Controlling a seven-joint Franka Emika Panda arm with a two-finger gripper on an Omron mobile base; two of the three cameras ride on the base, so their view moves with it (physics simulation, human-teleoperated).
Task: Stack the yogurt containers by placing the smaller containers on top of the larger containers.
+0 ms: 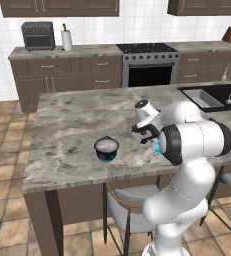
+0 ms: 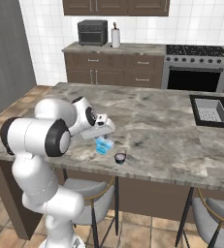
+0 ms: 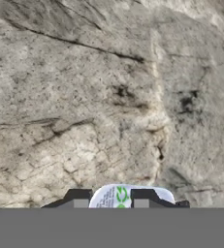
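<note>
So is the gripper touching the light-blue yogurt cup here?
Touching. In the hand view, both fingers sit tight against the light-blue cup, its pale lid wedged between them with no gap.

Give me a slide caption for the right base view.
Gripper closed on the light-blue cup on the marble island, tiny dark cup beside it.

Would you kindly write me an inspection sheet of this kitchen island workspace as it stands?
Surface: marble island counter, mostly bare.
Job's things: wide dark yogurt cup standing alone; light-blue yogurt cup under the hand; tiny dark yogurt cup beside it, apart.
Clutter: nothing seen on the island.
Grippers: gripper closed on the light-blue cup, its pale lid between the fingertips.
Cables: nothing seen.
Surroundings: sink, stove, toaster oven, stools.
</note>
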